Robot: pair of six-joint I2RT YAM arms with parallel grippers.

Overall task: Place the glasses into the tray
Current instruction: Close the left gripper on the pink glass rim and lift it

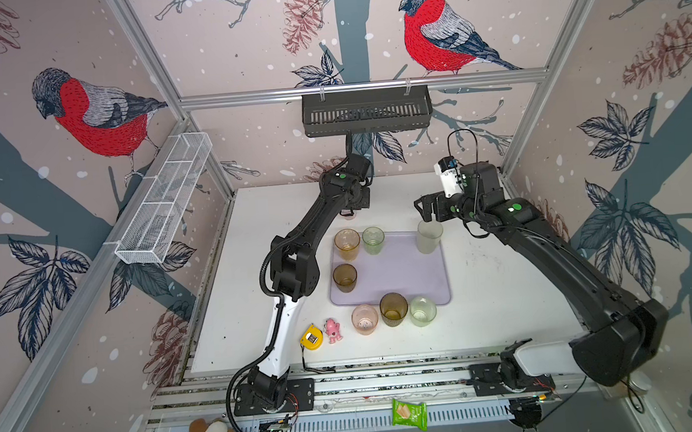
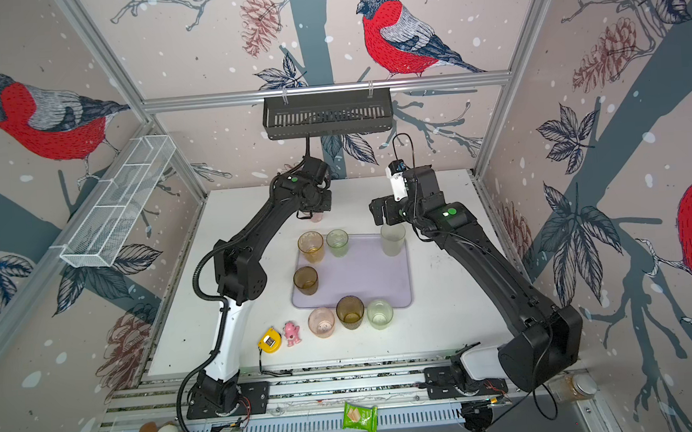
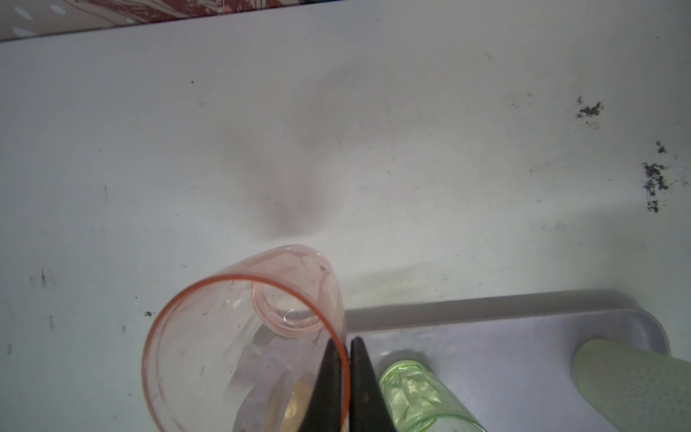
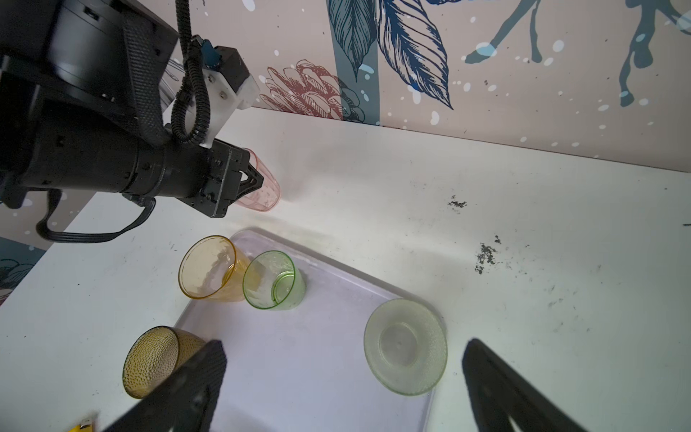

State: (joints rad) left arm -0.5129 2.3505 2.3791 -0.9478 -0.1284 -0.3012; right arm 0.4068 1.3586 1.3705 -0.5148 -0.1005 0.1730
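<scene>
While the left gripper (image 3: 346, 342) pinched one pink translucent tumbler (image 3: 239, 336) by its rim over the white table (image 1: 487, 299), the right gripper (image 4: 344, 343) hung wide open, empty; four tumblers (image 1: 373, 240) stood on the lavender tray (image 1: 402, 271), three beside it, bird wallpaper (image 1: 440, 31) around.

Nothing here can be read: no word, brand or number. The green snack packet (image 1: 409, 414) carries print, but it is too small to make out. The yellow tape measure (image 1: 312, 336) has a label on its face that is only a blur. The glasses bear no markings.
</scene>
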